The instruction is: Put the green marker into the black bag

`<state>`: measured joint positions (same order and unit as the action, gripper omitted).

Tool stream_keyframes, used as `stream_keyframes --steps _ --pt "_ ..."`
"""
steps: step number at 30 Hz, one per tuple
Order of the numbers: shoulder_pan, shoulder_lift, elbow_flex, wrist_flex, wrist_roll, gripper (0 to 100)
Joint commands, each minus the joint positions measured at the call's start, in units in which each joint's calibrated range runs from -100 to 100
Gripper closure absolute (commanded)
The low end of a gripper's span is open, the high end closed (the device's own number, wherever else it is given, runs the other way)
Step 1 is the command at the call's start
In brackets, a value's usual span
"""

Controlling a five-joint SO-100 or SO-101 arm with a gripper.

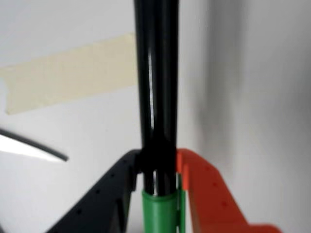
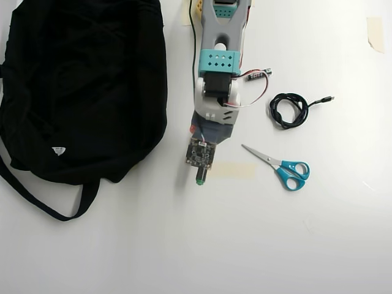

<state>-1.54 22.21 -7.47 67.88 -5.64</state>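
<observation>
In the wrist view the green marker [image 1: 155, 73] stands between the jaws, its black barrel running up the frame and its green cap [image 1: 160, 213] at the bottom. My gripper [image 1: 158, 167] is shut on it, black finger [image 1: 112, 194] on the left and orange finger [image 1: 204, 194] on the right. In the overhead view only a short bit of the green marker's black barrel and its small green end [image 2: 199, 181] show below the wrist. The black bag [image 2: 86, 79] lies at the left with its strap [image 2: 37, 196] and white tag [image 2: 58, 150]. The arm [image 2: 217, 67] is just right of the bag.
Blue-handled scissors [image 2: 278, 165] lie right of the gripper, and a coiled black cable [image 2: 289, 110] lies beyond them. A strip of tape [image 2: 233, 169] sits beside the marker's end and shows again in the wrist view as a pale tape strip [image 1: 73, 77]. Another piece of tape [image 2: 375, 33] is at the top right.
</observation>
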Motion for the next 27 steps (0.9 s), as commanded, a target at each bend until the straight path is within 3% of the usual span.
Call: stream_keyframes --steps 1,27 --pt "-0.25 -5.2 -2.15 0.59 1.6 98" --pt "-2.42 -13.99 -1.25 8.0 6.64 98"
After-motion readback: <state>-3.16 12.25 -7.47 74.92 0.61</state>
